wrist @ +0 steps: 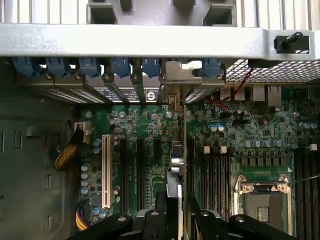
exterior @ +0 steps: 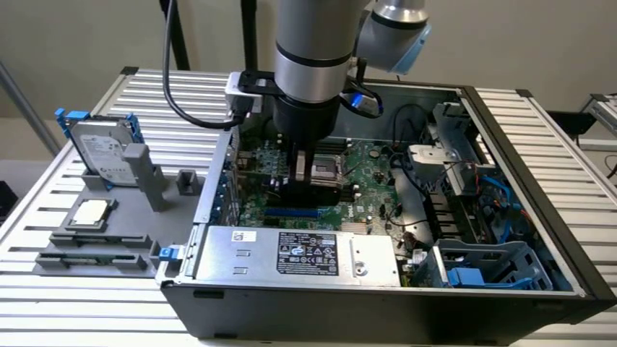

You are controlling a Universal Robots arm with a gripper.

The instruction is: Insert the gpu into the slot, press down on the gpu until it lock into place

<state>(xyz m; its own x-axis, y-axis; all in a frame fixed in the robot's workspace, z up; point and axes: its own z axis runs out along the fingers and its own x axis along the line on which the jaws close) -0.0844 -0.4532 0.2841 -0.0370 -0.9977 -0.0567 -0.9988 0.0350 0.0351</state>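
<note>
The claw (wrist: 181, 216) is clenched on the gpu (wrist: 184, 145), which stands upright on edge inside the case (exterior: 386, 318). Its bracket (wrist: 176, 75) is at the case's rear edge. The slot (exterior: 292, 214) shows just below the claw; whether the gpu is seated I cannot tell.

A thick silver-grey cylindrical arm (exterior: 311, 43) has a pale blue joint cap (exterior: 410, 47) and a black wrist section (exterior: 303, 119). A black cable (exterior: 167, 65) hangs alongside. The gripper (wrist: 176, 210) is black with rounded linkages.
</note>
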